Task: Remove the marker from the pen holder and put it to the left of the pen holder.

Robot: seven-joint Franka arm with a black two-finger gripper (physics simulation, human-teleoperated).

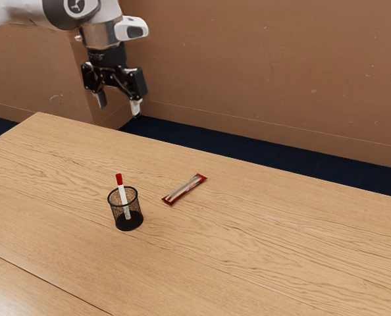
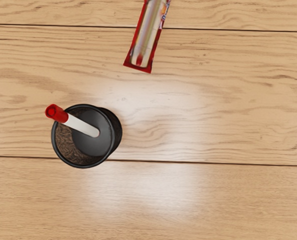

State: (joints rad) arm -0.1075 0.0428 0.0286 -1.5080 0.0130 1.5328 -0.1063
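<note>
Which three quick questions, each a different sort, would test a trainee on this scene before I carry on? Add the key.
1. Multiple choice: what colour is the cap of the marker standing in the pen holder?
A) blue
B) red
C) green

2. True or false: the gripper is shut on the marker.

3. Fill in, choosing inside or outside: the long flat packet lies ____ the pen holder.

Key: 1 B; 2 false; 3 outside.

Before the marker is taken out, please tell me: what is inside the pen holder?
One marker, red cap up. The pen holder's floor directly beneath it is covered.
</note>
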